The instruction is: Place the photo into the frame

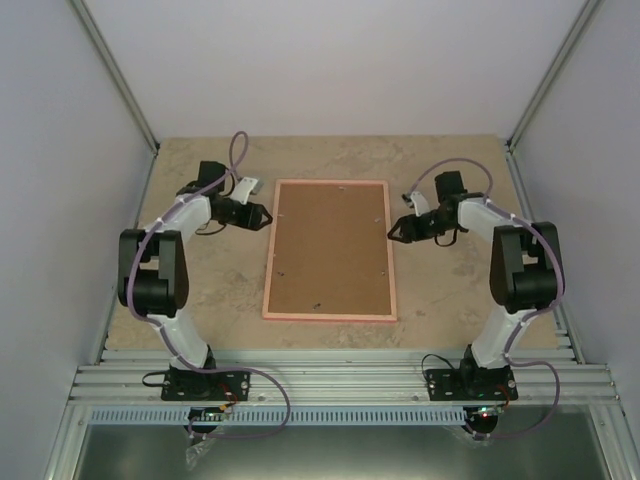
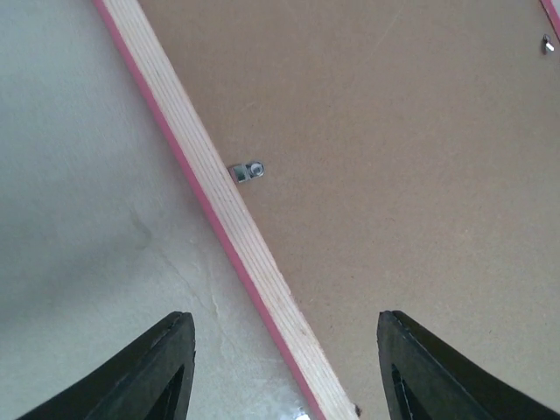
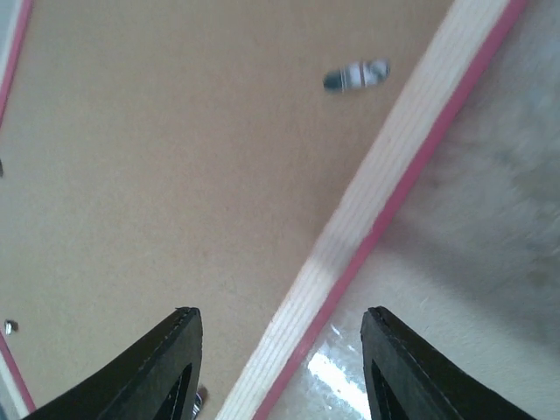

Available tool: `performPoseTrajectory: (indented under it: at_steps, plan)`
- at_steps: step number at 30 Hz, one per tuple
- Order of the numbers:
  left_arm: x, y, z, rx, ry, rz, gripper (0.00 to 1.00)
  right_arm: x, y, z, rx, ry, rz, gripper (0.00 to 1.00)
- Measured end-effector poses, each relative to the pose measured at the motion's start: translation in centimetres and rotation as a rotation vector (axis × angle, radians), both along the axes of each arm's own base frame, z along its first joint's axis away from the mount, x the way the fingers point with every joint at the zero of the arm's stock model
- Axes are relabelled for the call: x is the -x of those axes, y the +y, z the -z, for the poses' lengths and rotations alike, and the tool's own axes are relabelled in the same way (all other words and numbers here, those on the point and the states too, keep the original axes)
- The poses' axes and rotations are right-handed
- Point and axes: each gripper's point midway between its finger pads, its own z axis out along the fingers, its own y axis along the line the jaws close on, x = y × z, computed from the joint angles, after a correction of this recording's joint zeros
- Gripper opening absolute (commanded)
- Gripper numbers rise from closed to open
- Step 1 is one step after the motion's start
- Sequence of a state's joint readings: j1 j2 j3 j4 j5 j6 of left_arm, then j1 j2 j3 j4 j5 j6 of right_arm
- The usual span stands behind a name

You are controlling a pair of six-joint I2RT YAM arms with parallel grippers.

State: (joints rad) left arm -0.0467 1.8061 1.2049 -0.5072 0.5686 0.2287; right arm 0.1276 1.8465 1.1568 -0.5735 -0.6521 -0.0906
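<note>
The pink frame [image 1: 330,316] lies face down in the middle of the table, its brown backing board [image 1: 330,245] filling it. The photo is not in view. My left gripper [image 1: 268,215] is open at the frame's left edge near the far end; in the left wrist view its fingers straddle the pale wooden rail [image 2: 236,219], with a small metal clip [image 2: 248,171] beyond. My right gripper [image 1: 391,228] is open at the frame's right edge; in the right wrist view its fingers straddle the rail [image 3: 376,201], with a clip [image 3: 356,75] ahead.
The frame rests on a beige stone-patterned tabletop [image 1: 210,300]. White walls with metal posts enclose the back and sides. An aluminium rail [image 1: 340,385] holding the arm bases runs along the near edge.
</note>
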Motion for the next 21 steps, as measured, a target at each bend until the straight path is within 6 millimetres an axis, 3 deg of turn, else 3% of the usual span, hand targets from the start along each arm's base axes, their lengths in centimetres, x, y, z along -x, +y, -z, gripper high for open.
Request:
performPoseTrajectory:
  at_steps: [5,10,15,21]
  plan:
    - [0.6,0.0,-1.5,-0.083,-0.086,0.079,0.62,-1.2,0.9,-4.0,-0.012,-0.179,-0.056,0.43]
    - [4.2,-1.4,-1.3,-0.179,-0.127,0.209,0.64,0.2,5.6,-6.4,-0.078,-0.294,-0.221,0.33]
    - [8.5,-3.5,0.2,-0.249,-0.124,0.351,0.61,3.0,10.4,-5.7,-0.134,-0.295,-0.361,0.25]
    - [11.0,-4.5,2.1,-0.333,-0.114,0.434,0.59,5.3,12.2,-1.7,-0.127,-0.207,-0.403,0.19]
